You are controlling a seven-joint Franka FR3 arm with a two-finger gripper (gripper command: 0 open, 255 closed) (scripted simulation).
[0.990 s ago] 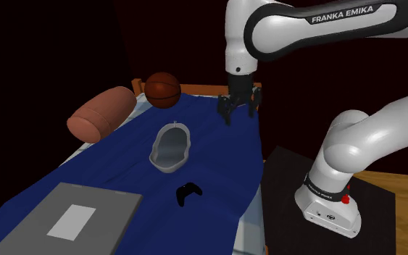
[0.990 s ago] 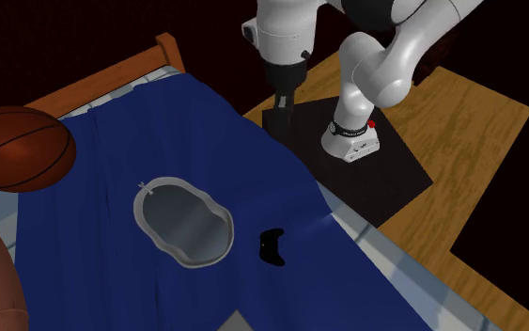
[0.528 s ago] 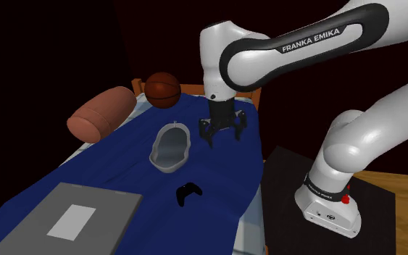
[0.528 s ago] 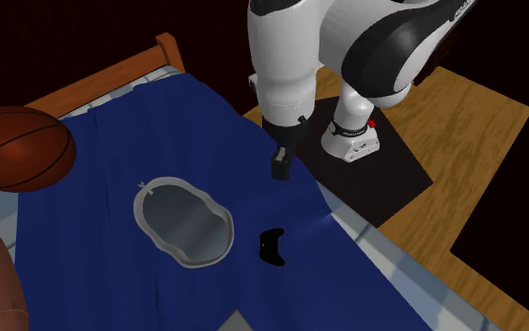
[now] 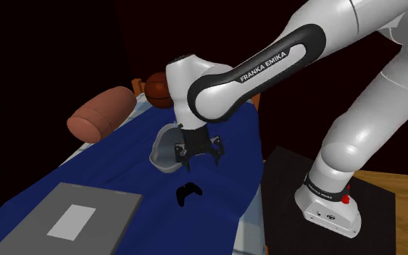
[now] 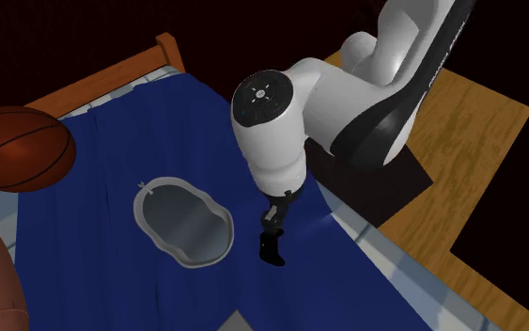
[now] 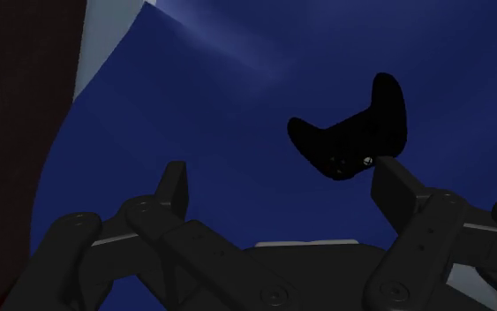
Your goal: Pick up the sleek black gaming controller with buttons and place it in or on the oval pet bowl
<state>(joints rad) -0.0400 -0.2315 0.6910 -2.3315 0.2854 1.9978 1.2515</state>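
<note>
Fingers point(image 7: 172, 185) of my gripper point(image 7: 281, 177) stand wide apart, empty, above the blue blanket point(image 7: 237, 88). Close by one fingertip I see the black controller point(image 7: 352, 132), flat on the blanket, untouched. Just beyond it sits the grey oval bowl point(image 6: 143, 214); farthest back, a basketball point(image 6: 18, 150).

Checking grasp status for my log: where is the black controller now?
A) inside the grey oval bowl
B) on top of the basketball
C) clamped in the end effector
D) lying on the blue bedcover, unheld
D: the controller lies on the blue bedcover beside the bowl, with the open end effector above it, not touching.
</note>
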